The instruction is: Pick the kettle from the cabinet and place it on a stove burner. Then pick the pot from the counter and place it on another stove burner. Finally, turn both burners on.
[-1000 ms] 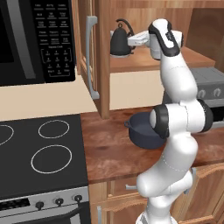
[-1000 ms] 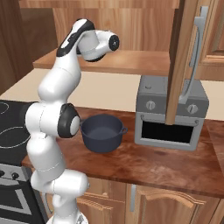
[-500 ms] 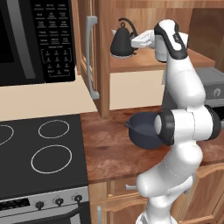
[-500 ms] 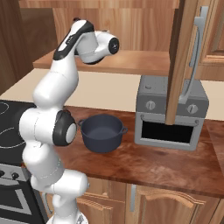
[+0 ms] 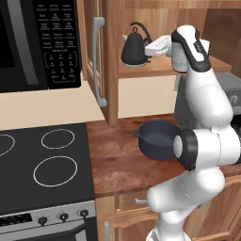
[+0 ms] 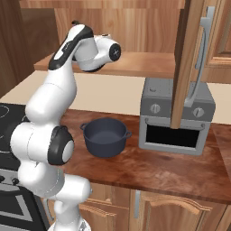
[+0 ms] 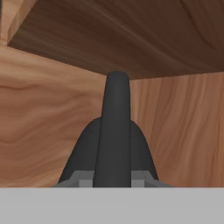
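Black kettle [image 5: 133, 48] carries no readable lettering.

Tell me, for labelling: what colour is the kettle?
Black kettle, clearest in the left base view.

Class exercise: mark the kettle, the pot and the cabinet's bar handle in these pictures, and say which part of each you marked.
kettle [image 5: 133, 50]: left base view, on its black cone-shaped body.
pot [image 6: 106, 138]: right base view, on its dark inner wall.
bar handle [image 5: 97, 61]: left base view, midway up the vertical grey bar.

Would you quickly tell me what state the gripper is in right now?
Gripper: closed on the handle of the kettle, inside the cabinet.
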Controlling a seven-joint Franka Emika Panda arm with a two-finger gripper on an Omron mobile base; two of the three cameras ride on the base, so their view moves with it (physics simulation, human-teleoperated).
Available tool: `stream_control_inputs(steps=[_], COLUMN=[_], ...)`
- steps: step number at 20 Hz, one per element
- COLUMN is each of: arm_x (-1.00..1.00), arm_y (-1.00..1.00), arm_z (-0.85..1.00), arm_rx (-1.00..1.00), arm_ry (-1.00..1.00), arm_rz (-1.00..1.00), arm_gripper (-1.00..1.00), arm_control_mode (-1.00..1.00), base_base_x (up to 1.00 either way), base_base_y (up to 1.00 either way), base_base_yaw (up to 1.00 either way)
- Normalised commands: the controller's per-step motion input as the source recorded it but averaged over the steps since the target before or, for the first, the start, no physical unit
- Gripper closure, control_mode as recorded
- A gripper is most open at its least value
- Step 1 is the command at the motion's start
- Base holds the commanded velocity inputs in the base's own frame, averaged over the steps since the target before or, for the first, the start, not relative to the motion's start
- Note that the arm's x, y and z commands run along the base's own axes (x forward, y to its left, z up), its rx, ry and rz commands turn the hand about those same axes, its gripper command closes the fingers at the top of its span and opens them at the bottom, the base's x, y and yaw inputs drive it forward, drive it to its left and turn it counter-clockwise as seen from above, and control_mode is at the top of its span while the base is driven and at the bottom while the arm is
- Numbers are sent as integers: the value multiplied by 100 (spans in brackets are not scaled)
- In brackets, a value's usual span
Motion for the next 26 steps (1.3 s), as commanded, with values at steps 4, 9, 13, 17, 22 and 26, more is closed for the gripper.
stream_control_inputs(steps=[4, 9, 13, 17, 22, 26], arm_x=[-49, -55, -54, -54, -58, -57], arm_y=[0, 0, 0, 0, 0, 0], arm_z=[0, 0, 0, 0, 0, 0], arm_rx=[0, 0, 0, 0, 0, 0], arm_ry=[0, 0, 0, 0, 0, 0], arm_rz=[-1, -2, -3, -3, -4, -3], arm_gripper=[100, 100, 100, 100, 100, 100], arm_control_mode=[-100, -100, -100, -100, -100, -100], base_base_x=[0, 0, 0, 0, 0, 0], base_base_y=[0, 0, 0, 0, 0, 0], base_base_yaw=[0, 0, 0, 0, 0, 0])
